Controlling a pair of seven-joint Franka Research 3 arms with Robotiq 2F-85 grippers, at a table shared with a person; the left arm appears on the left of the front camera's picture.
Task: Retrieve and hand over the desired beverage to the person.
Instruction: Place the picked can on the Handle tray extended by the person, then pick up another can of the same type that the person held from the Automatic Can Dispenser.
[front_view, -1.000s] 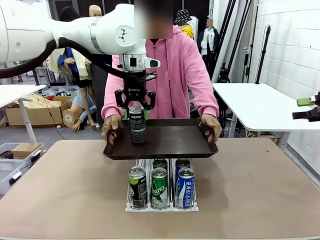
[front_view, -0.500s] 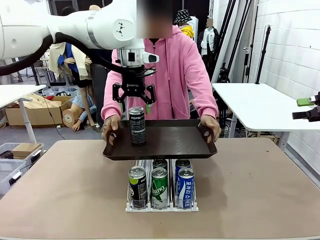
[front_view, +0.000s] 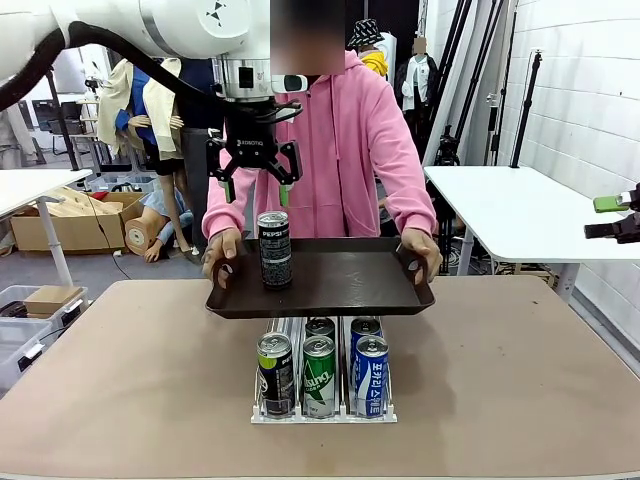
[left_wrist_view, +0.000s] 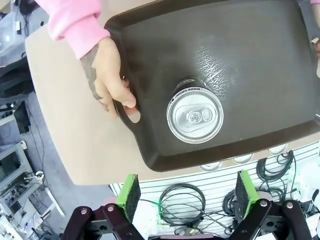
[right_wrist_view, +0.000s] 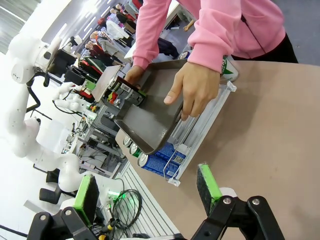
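Note:
A black Pepsi can (front_view: 274, 250) stands upright on the left part of a dark tray (front_view: 350, 282). The person (front_view: 355, 130) in a pink hoodie holds the tray by both handles above the table's far side. My left gripper (front_view: 252, 180) hangs open above the can and slightly to its left, clear of it. From the left wrist I look down on the can's silver top (left_wrist_view: 195, 116), with the green pads (left_wrist_view: 129, 196) spread wide and empty. My right gripper (right_wrist_view: 150, 187) is open and empty; it shows at the far right (front_view: 618, 216).
A white rack (front_view: 322, 412) with several cans in three lanes sits on the table just below the tray's front edge. The person's hand (left_wrist_view: 107, 75) grips the tray (left_wrist_view: 260, 60) handle. A white side table (front_view: 520, 210) stands at the right.
My left gripper opened, let go of the Pepsi can and rose up and to the left. The can stays standing on the tray. The right arm has not moved.

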